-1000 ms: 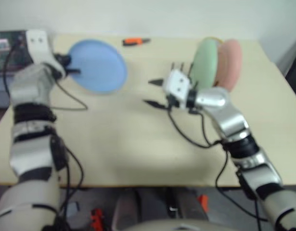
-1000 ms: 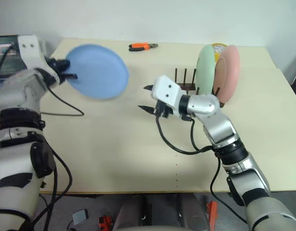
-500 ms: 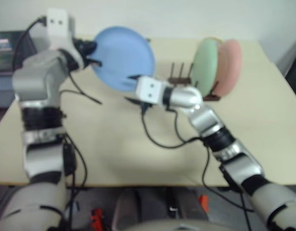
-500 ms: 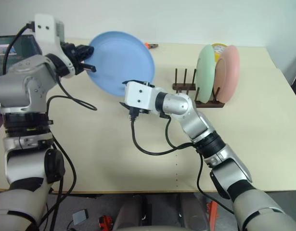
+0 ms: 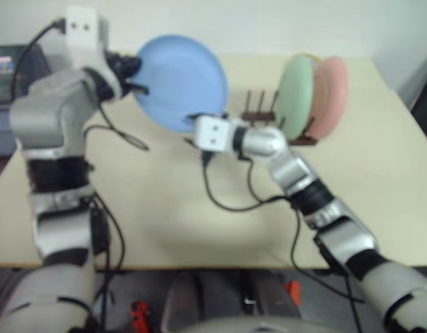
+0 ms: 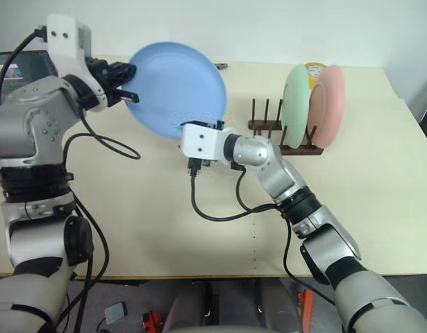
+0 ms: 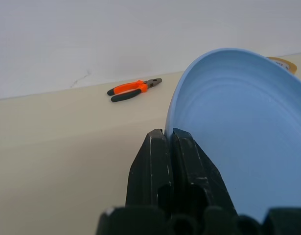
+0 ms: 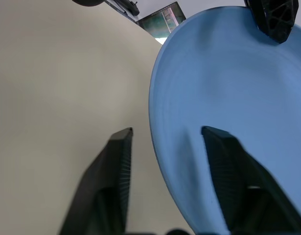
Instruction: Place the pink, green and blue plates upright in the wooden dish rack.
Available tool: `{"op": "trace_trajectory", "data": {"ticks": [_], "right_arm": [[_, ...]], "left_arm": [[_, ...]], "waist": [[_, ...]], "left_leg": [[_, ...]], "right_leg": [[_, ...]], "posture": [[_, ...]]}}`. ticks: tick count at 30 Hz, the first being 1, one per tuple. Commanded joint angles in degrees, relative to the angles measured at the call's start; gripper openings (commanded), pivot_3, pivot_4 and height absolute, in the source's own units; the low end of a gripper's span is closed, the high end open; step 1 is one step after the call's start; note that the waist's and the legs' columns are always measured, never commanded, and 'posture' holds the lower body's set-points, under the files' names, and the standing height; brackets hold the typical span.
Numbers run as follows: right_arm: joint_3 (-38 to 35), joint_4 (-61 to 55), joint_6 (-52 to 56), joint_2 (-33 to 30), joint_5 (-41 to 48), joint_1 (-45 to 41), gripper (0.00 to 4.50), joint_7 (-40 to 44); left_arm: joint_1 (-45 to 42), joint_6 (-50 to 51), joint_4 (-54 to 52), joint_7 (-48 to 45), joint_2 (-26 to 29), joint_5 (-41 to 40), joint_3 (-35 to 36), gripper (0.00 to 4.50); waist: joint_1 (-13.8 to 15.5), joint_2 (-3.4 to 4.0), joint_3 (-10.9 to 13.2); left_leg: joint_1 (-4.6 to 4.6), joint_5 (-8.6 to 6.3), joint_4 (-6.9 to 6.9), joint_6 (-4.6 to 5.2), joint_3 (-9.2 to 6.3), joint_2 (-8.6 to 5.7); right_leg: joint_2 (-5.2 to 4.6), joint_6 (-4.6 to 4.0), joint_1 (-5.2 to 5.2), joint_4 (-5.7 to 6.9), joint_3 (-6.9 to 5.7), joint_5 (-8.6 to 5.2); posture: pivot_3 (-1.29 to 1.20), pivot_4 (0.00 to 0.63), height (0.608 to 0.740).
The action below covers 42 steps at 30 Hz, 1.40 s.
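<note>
While the blue plate point(image 6: 177, 89) was held up above the table point(image 6: 164, 229), tilted nearly on edge, its rim was seen pinched between the pressed-together fingers of the left gripper point(image 6: 128, 84); in the left wrist view the two black fingers point(image 7: 155, 161) were shut tight on the plate's edge. The right gripper point(image 6: 203, 127) was positioned at the plate's lower edge, and in the right wrist view its fingers point(image 8: 118, 166) were spread, one on each side of the rim, with a visible gap on the outer side, so no firm pinch by that gripper could be confirmed. The wooden dish rack point(image 6: 286, 142) was noted on the table to the right of the raised plate, well apart from it. The green plate point(image 6: 295, 103) and the pink plate point(image 6: 329, 104) were recorded standing upright in the rack, side by side, the green one nearer the empty pegs on the rack's left portion. Orange-handled pliers point(image 7: 134, 89) were observed lying on the table near the far edge, behind the blue plate. A yellow tape roll point(image 6: 314, 66) was partly visible behind the racked plates.
</note>
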Motion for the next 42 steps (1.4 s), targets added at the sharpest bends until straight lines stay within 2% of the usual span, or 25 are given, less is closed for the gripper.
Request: {"op": "trace_trajectory", "data": {"ticks": [1,4,17,20,28,33,35,37,39,42], "right_arm": [[-0.3,-0.7,-1.4,0.3,-0.6,-0.8,1.03,-0.3],[-0.2,-0.5,-1.7,0.2,-1.1,-0.7,0.03,-0.4],[-1.5,-0.7,-1.9,0.4,-1.8,-0.6,0.03,-2.6],[-2.0,-0.9,-2.3,0.1,-1.4,-0.7,0.0,-3.1],[-3.9,-1.4,-4.1,0.6,-0.2,-0.7,0.0,-4.9],[-5.8,-2.1,-4.4,1.1,2.1,-1.0,0.0,-5.3],[-6.9,-2.6,-4.4,1.3,3.9,-1.1,0.0,-4.7],[-8.2,-2.9,-4.0,1.1,6.0,-1.1,0.0,-3.9],[-9.5,-3.1,-3.5,1.0,7.9,-1.0,0.0,-3.1],[-16.7,-5.7,3.9,2.2,18.7,-1.4,0.0,-1.3]], "left_arm": [[-1.1,-0.1,-3.4,0.4,0.9,-0.9,1.4,0.0],[-1.2,0.5,-3.6,0.6,0.4,-1.7,2.0,0.0],[-0.2,0.6,-3.5,-0.2,0.8,-1.9,0.8,0.0],[-0.2,0.8,-3.4,-1.0,1.0,-2.3,0.8,0.81],[0.7,-0.9,-4.4,-3.4,2.3,-2.8,0.1,3.66],[0.5,-3.7,-6.6,-8.7,3.3,-7.1,3.7,3.66],[1.4,-8.2,-7.8,-12.8,4.7,-9.1,5.6,3.66],[3.1,-13.2,-10.1,-19.3,5.4,-14.5,10.4,3.66],[4.6,-14.0,-11.5,-23.5,5.9,-20.3,14.4,3.66],[13.3,-12.2,-14.8,-31.4,8.7,-25.8,16.5,3.66]], "waist": [[0.0,0.0,0.0],[0.0,0.0,0.0],[0.0,0.0,0.0],[0.0,0.0,0.0],[0.0,0.0,0.0],[0.0,0.0,0.0],[-0.1,0.0,0.0],[-0.2,0.01,0.0],[-0.2,0.01,0.0],[-0.3,0.03,0.0]], "left_leg": [[0.0,0.0,0.0,0.0,0.0,0.0],[0.0,0.0,0.0,0.0,0.0,0.01],[0.0,0.02,0.0,-0.03,-0.02,0.0],[0.01,0.02,0.0,-0.03,-0.01,0.0],[0.01,0.02,0.0,-0.04,-0.03,0.0],[0.0,0.02,0.0,-0.04,-0.03,0.0],[0.0,0.03,0.0,-0.04,-0.02,0.0],[0.02,0.02,-0.02,-0.04,0.0,0.01],[0.02,0.03,-0.05,-0.05,0.0,0.04],[0.05,0.03,-0.05,-0.05,-0.01,0.04]], "right_leg": [[0.0,0.0,0.0,0.0,0.0,0.0],[0.0,0.0,0.0,0.0,0.01,0.0],[0.0,-0.01,0.0,0.02,0.01,0.01],[0.0,-0.01,0.0,0.02,0.0,0.01],[-0.01,-0.01,0.02,0.02,0.03,0.01],[-0.01,-0.02,0.02,0.01,0.01,0.01],[-0.02,-0.02,0.02,0.0,0.02,0.01],[-0.02,-0.02,0.02,-0.01,0.01,0.01],[-0.02,-0.03,0.02,-0.03,0.01,0.01],[-0.02,-0.03,0.04,-0.01,0.02,0.01]], "posture": [[0.0,0.15,0.74],[0.0,0.15,0.74],[0.0,0.15,0.74],[0.0,0.15,0.74],[0.0,0.15,0.74],[0.0,0.15,0.74],[0.0,0.15,0.74],[0.0,0.15,0.74],[0.0,0.15,0.74],[0.0,0.15,0.74]]}}
